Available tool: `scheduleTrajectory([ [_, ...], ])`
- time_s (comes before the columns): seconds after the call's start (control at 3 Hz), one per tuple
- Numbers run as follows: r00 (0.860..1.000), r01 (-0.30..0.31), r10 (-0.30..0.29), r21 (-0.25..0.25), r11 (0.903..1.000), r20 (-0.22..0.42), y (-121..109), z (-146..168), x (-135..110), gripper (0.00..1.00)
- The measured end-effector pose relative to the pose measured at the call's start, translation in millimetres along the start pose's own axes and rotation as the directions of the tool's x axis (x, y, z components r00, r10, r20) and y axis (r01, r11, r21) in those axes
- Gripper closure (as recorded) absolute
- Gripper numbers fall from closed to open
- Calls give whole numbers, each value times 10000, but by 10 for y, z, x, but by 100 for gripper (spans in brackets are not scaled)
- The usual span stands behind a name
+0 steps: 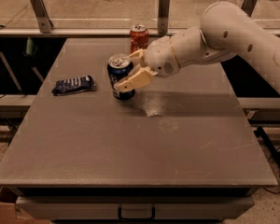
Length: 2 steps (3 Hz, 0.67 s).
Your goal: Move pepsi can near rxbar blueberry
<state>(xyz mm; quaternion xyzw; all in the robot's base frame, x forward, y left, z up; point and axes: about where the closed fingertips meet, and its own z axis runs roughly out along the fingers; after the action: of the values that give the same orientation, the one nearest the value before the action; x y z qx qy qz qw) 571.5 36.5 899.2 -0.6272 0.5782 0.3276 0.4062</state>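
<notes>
The pepsi can [120,76], dark blue with a silver top, stands upright near the middle-left of the grey table [130,143]. My gripper [132,70] comes in from the right and is shut on the can, one tan finger [134,80] across its front and one behind it. The rxbar blueberry [73,84], a flat dark navy wrapper with white lettering, lies on the table to the left of the can, a short gap away. I cannot tell whether the can's base touches the table or hangs just above it.
A red-orange cola can [139,38] stands at the back of the table, just behind the gripper. My white arm [233,36] spans the right rear of the table. Metal rail posts [164,8] run along the far edge.
</notes>
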Motion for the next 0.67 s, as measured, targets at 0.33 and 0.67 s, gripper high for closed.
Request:
scheduleTrajectory([
  [0.33, 9999, 17, -17, 66, 10000, 99, -164, 166, 2, 100],
  [0.67, 9999, 148, -148, 164, 9998, 26, -323, 344, -51, 83],
])
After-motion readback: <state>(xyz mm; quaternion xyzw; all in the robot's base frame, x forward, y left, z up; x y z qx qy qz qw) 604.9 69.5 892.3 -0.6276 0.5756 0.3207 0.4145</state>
